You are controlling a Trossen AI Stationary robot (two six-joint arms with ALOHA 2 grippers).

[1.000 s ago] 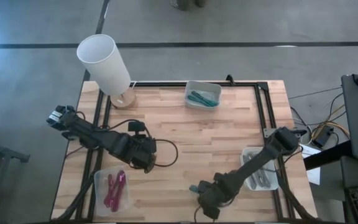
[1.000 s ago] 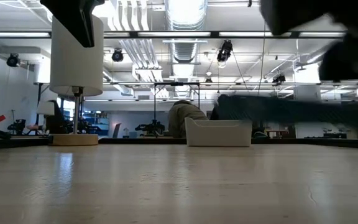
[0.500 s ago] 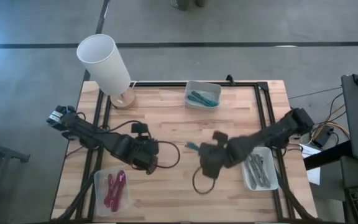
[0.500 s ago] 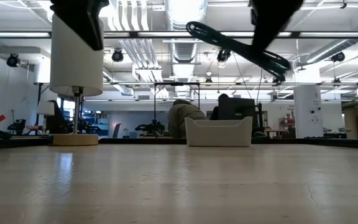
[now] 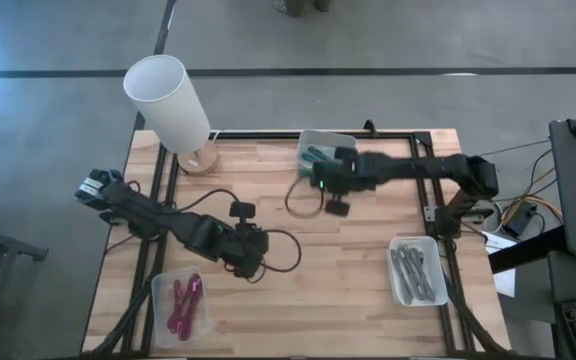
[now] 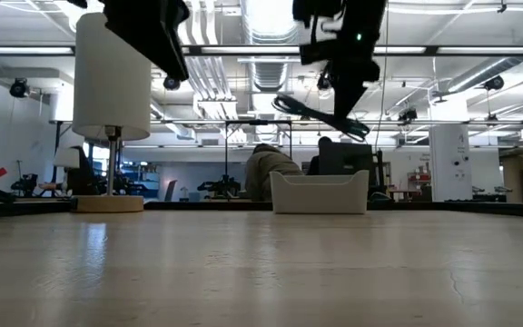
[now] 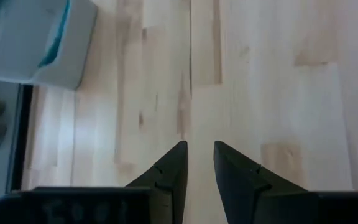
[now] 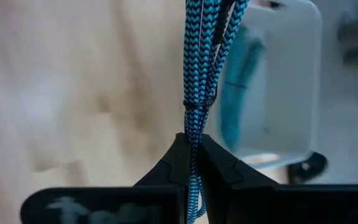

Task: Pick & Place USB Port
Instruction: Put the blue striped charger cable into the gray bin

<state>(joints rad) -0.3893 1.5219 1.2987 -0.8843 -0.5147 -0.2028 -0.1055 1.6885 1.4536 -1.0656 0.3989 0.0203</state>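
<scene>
Hanging over the left-centre of the table (image 5: 368, 230), the left gripper (image 7: 199, 163) is keeping its jaws slightly parted with nothing visible between them; mostly bare wood is showing ahead of it. A black lead is looping beside this arm in the high view, but it is not gripped. The pink tray (image 5: 181, 305) is sitting at the near left edge, and the lamp (image 5: 168, 100) is standing at the far left corner.

Further right, the right gripper (image 8: 193, 152) is clamping the cable (image 8: 199, 68), a blue-and-black braided bundle tied near the pinch point. The bundle is hanging in the air just beside the bin (image 5: 326, 152) at the table's far edge, not yet inside it. The grey tray (image 5: 416, 272) is lying near the right edge.

Judging by its droop, the cable is light, limp and free to swing, so it is likely to trail and snag on the bin wall. Holding at the tied section is keeping the strands together; the braid is offering fair friction.

Compared with one second ago, the right arm is no longer low at the near edge: it is now reaching across to the bin, carrying the cable. The left arm is sitting slightly further right.
</scene>
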